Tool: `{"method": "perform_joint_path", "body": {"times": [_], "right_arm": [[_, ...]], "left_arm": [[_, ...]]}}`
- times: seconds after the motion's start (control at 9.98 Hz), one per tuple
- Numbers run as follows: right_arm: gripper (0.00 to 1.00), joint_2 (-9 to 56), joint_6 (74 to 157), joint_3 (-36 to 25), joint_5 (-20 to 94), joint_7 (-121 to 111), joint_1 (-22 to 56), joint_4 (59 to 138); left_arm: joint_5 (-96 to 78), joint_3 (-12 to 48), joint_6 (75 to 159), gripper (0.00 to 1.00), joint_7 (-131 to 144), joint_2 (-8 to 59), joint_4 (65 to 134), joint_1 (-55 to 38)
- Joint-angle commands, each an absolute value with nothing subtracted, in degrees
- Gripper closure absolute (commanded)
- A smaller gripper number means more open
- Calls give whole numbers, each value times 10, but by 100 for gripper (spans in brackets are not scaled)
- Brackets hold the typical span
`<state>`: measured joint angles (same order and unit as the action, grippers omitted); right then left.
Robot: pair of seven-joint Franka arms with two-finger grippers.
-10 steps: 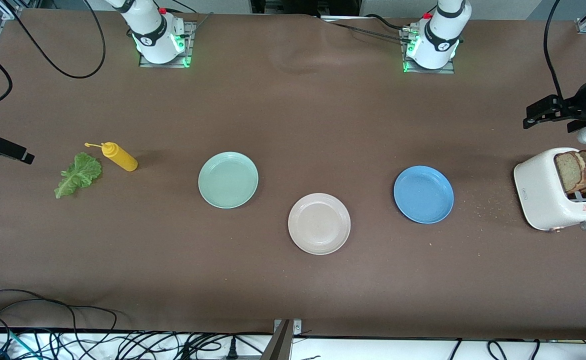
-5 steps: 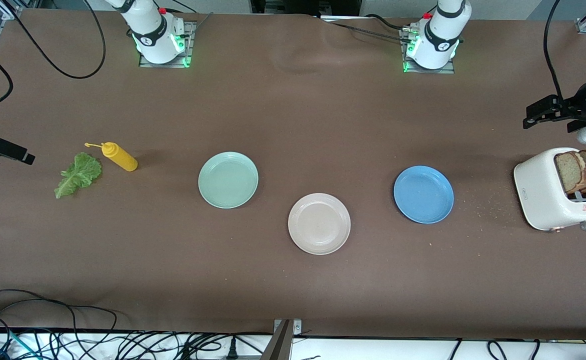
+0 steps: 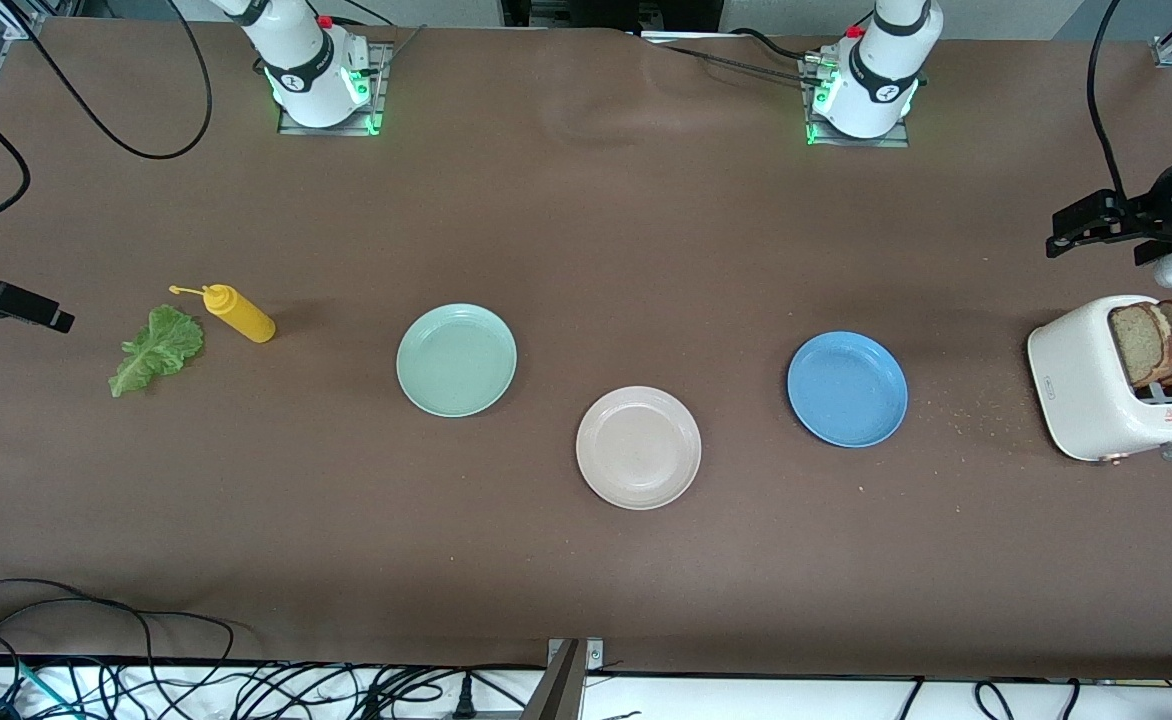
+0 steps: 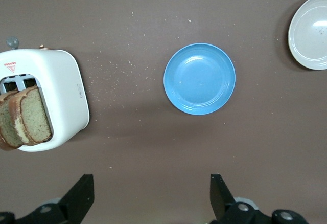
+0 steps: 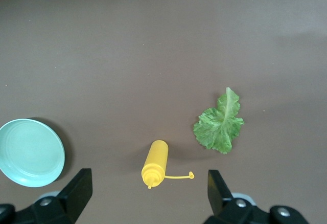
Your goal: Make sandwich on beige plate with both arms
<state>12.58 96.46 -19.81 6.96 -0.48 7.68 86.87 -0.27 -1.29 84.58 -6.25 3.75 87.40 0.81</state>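
Note:
The beige plate [image 3: 638, 447] sits bare near the table's middle; its edge shows in the left wrist view [image 4: 312, 29]. Two brown bread slices [image 3: 1159, 340] stand in a white toaster [image 3: 1086, 385] at the left arm's end, also seen in the left wrist view [image 4: 25, 116]. A green lettuce leaf [image 3: 158, 348] lies at the right arm's end, also seen in the right wrist view [image 5: 220, 127]. My left gripper [image 3: 1071, 232] is open and empty, up in the air beside the toaster [image 4: 61, 81]. My right gripper [image 3: 46, 315] is open and empty, up in the air beside the lettuce.
A mint-green plate [image 3: 456, 359] and a blue plate [image 3: 847, 389] flank the beige plate, both a little farther from the front camera. A yellow squeeze bottle [image 3: 238, 313] lies beside the lettuce. Crumbs lie between the blue plate and the toaster. Cables hang along the table's front edge.
My right gripper has drifted very slightly. Nothing else has moved.

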Motion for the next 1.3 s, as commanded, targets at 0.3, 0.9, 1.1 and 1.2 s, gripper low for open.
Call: {"method": "perform_joint_path", "body": {"times": [0.3, 0.9, 1.1, 1.2], "right_arm": [[0, 124, 963, -200, 66, -11, 76, 870], [0, 124, 964, -200, 66, -11, 77, 870], [0, 124, 964, -200, 66, -11, 78, 870], [0, 124, 965, -200, 66, -10, 79, 870]], "left_arm": [[10, -22, 835, 0, -73, 66, 859, 19], [78, -26, 843, 0, -54, 114, 866, 59], [73, -40, 862, 0, -54, 122, 880, 63], [78, -40, 867, 0, -54, 140, 874, 67]]}}
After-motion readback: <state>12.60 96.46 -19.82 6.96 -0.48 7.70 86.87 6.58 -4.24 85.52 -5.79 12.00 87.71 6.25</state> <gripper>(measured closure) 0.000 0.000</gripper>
